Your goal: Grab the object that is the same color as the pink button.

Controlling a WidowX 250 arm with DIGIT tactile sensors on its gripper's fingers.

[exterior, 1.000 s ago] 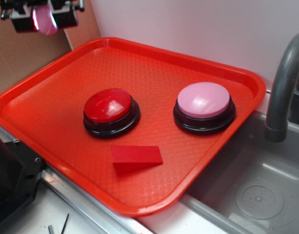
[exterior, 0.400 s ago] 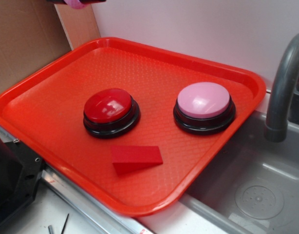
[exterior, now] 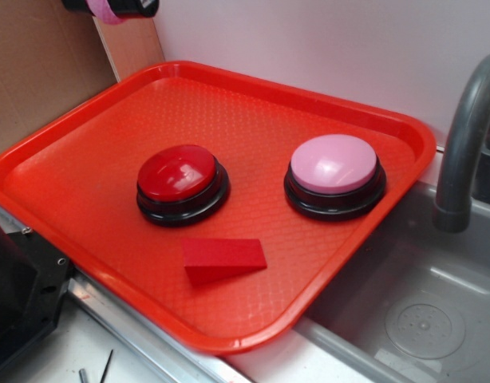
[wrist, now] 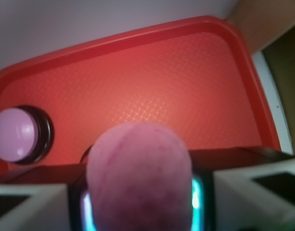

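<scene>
- Holding the pink ball [wrist: 139,175] between the two fingers of my gripper [wrist: 140,202]; the wrist view shows it wedged there, blurred and filling the lower middle of the picture, fingers pressed in on both sides.
- From the exterior view only the bottom of the gripper [exterior: 111,8] shows at the top left edge, a sliver of pink ball [exterior: 106,11] poking out beneath the black fingers. It hangs high, well above the red tray [exterior: 333,108] and over its far left corner.
- Pink button [exterior: 334,163] sits on its black base at the right of the tray, untouched as far as I can see. Colour match between ball and button looks right to me.
- Red button [exterior: 178,172] sits left of it, well apart; red wedge block [exterior: 223,257] lies in front of the red button. Both are the wrong colour and are left on the tray.
- My read: the grab is done, the ball being off the tray and carried. Nothing left but to keep the pinch firm; a soft round ball could slip if the squeeze eases.
- Sink basin [exterior: 420,319] and grey faucet [exterior: 462,144] lie right of the tray, clear of the arm.
</scene>
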